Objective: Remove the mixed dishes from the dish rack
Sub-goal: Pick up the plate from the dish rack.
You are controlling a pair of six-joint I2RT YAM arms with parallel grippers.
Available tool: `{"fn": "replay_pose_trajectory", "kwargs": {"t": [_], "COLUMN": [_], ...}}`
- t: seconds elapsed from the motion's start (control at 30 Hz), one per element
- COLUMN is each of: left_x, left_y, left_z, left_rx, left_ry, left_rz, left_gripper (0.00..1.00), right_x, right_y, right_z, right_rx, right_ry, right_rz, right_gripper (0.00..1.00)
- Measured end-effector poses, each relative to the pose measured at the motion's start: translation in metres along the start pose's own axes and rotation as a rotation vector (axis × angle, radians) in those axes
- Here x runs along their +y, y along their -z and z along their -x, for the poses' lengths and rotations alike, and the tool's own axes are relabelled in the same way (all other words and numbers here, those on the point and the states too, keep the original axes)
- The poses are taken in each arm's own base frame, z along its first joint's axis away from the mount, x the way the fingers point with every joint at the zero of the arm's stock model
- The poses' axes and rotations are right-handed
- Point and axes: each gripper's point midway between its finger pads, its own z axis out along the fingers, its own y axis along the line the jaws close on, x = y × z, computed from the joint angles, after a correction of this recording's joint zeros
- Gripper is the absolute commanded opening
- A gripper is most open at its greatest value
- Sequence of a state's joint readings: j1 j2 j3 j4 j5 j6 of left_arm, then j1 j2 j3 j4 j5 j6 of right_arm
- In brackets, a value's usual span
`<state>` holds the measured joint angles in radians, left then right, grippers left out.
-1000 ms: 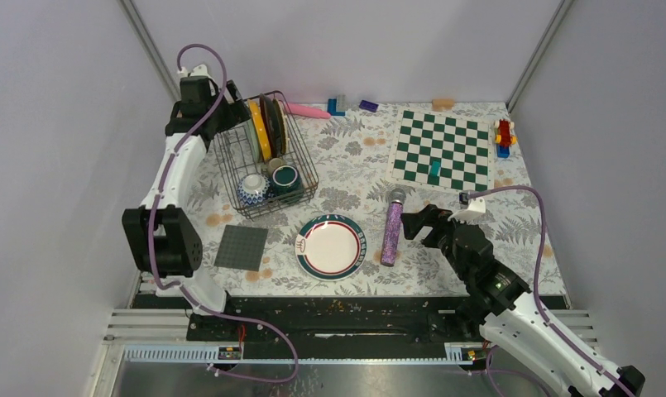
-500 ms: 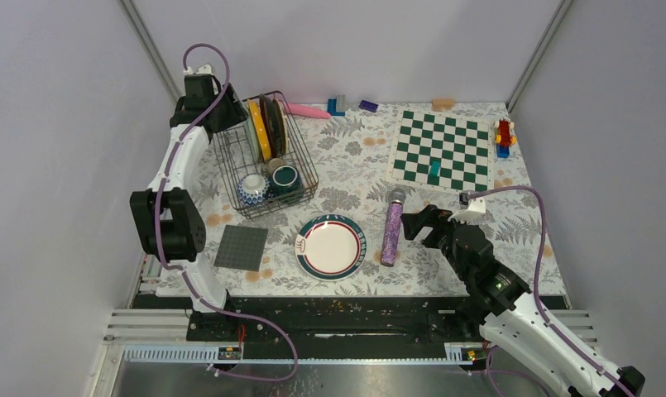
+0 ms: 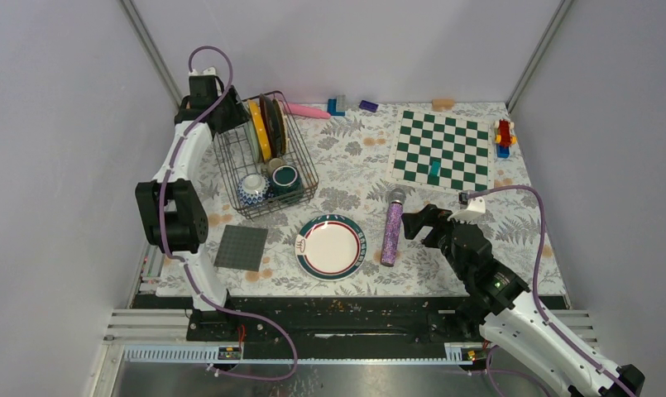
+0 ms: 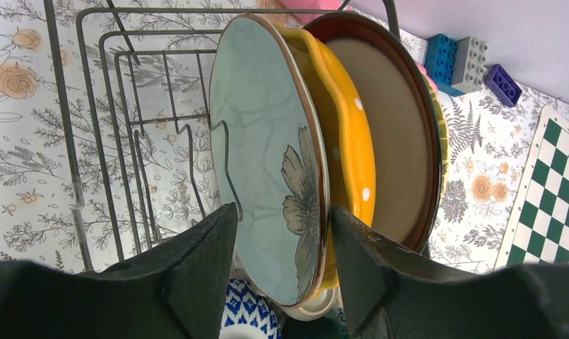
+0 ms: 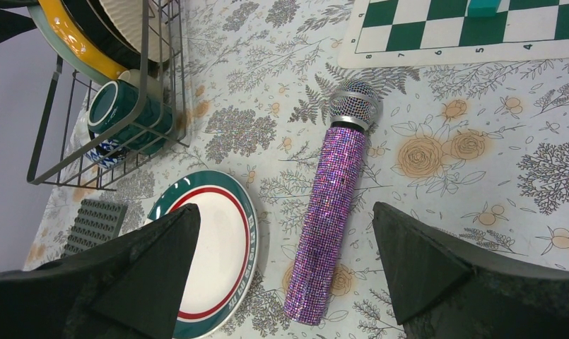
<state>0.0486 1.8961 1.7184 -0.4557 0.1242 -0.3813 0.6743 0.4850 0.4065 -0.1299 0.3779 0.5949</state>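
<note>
Main worry: the left claw [image 4: 281, 215] is still part open around the rim of the pale green floral plate [image 4: 260, 127], one finger by its face, the other wedged btw it & the yellow white-dotted plate [image 4: 348, 148] right behind. The plates stand packed on edge at the far end of the dish rack [image 3: 228, 169], w/ a light woven-look plate last in line. Lift at a slant & the green one prob. drags the yellow one along or clips a rack wire. The grip will be on a thin glazed rim only, so it could slip & drop onto the blue-white patterned bowl [image 3: 252, 188], small greyish cup [image 3: 273, 165] or dark teal mug [image 3: 285, 178] at the rack's near end. The rack sits by the counter's [image 3: 354, 157] far-left corner.

Pose: the left arm [image 3: 176, 165] reaches up along the counter's left edge, forearm angled in over the rack's far-left corner. The right claw [image 5: 285, 212] is spread wide, empty, hovering over the purple glitter cylinder [image 5: 327, 212] nr the near edge.
</note>
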Motion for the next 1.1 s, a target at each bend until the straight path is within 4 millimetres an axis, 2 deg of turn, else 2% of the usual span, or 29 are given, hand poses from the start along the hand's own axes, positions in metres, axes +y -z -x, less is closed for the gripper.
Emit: {"fn": "replay_pose_trajectory", "kwargs": {"t": [0.27, 0.47, 1.1], "left_x": [0.000, 0.000, -0.004], "left_y": [-0.005, -0.014, -0.026], "left_z": [0.000, -0.007, -0.011], "left_rx": [0.005, 0.036, 0.082], "left_ry": [0.004, 0.021, 0.074], "left_rz": [-0.006, -0.025, -0.102], "left_gripper": [0.53, 0.53, 0.45], "right_x": [-0.001, -0.001, 0.000], "right_y": [0.000, 0.000, 0.000], "right_z": [0.001, 0.001, 0.002], "right_rx": [-0.003, -0.004, -0.010], "right_ry": [0.001, 0.000, -0.002], "right_rz": [-0.005, -0.005, -0.001], "right_gripper": [0.99, 1.00, 1.00]}}
